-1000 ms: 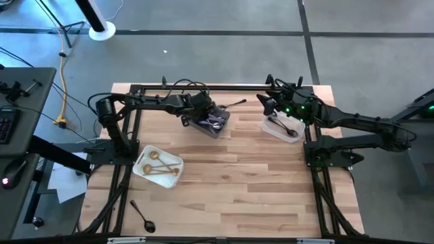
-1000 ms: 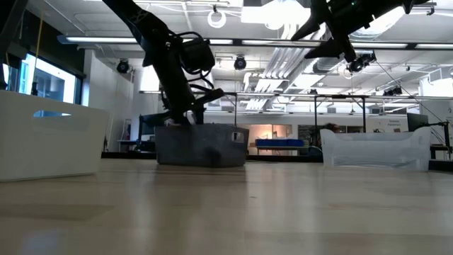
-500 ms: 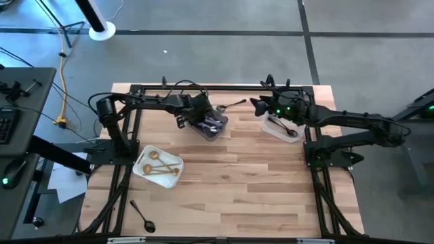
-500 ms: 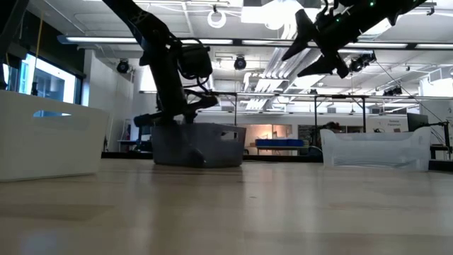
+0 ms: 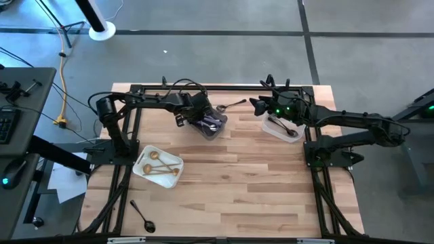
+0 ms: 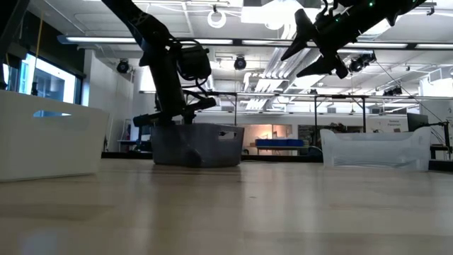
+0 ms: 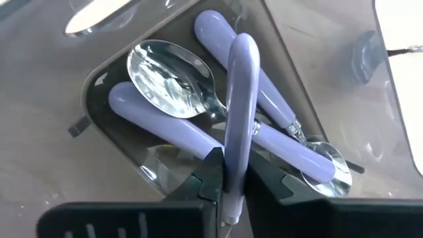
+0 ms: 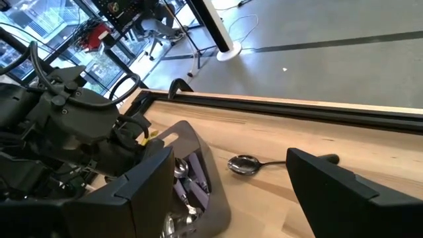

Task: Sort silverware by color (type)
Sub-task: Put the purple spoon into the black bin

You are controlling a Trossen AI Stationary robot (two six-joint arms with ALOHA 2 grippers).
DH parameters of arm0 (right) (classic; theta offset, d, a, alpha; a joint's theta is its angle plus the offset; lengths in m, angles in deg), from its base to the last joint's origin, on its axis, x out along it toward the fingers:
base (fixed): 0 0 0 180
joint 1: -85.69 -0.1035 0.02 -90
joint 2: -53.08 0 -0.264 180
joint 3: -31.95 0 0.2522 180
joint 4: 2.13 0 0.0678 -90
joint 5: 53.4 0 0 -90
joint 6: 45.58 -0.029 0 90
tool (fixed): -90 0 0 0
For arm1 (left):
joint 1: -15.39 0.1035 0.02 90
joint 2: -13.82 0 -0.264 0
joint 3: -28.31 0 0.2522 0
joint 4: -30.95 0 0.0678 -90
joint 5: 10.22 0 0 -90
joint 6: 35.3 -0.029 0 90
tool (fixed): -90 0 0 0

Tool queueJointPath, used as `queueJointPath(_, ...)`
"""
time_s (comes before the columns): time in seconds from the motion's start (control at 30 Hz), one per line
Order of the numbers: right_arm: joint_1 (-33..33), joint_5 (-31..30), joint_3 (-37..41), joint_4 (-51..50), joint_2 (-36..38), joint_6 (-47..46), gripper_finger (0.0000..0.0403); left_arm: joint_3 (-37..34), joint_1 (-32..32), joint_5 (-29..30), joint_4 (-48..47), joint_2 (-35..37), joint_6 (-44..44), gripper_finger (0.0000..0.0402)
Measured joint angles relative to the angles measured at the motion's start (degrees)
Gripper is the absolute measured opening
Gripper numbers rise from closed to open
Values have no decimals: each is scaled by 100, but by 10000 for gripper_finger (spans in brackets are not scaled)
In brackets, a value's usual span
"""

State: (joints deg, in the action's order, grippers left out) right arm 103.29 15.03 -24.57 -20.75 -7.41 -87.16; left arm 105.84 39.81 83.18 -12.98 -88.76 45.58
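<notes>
The grey bin (image 5: pixel 215 130) (image 6: pixel 198 145) stands at the table's far middle and holds several lilac-handled spoons (image 7: pixel 165 122). My left gripper (image 5: pixel 199 116) (image 7: pixel 229 173) hangs over the bin's left end, pointing steeply down, shut on one more lilac-handled piece (image 7: pixel 239 99). My right gripper (image 5: pixel 258 106) (image 8: pixel 228 182) hovers open, high above the table between the bin and the clear tub (image 5: pixel 274 130). Below it a dark spoon (image 5: pixel 230 106) (image 8: pixel 244 164) lies flat on the wood behind the bin. My left gripper pinches the lilac handle near its metal neck (image 7: pixel 231 162) between its two fingers. The fingers come from above and lie along the handle. The handle's free end (image 7: pixel 244 46) reaches out over the spoons in the bin. I cannot tell whether it touches them.
A white tray (image 5: pixel 175 161) with gold spoons sits at the left, near the front. A black spoon (image 5: pixel 144 217) lies at the front left edge. The clear tub holds a black spoon (image 5: pixel 288 129). Bare wood fills the middle and the front right.
My right gripper has come down a little and moved toward the table's left, away from the clear tub, rolling as it went; it stays open. My left gripper has tipped steeper over the grey bin, still shut on the lilac-handled piece.
</notes>
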Motion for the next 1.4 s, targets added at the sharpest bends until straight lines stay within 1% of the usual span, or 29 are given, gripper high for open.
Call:
queueJointPath(0.2,0,2,0,0,2,0,275,-2,-2,-84,31,-4,-212,41)
queueJointPath(0.67,0,-1,0,1,2,0,275,-11,-7,-125,31,-8,-208,53)
queueJointPath(1.4,0,-5,0,1,2,0,275,-28,-9,-191,162,-32,-455,109)
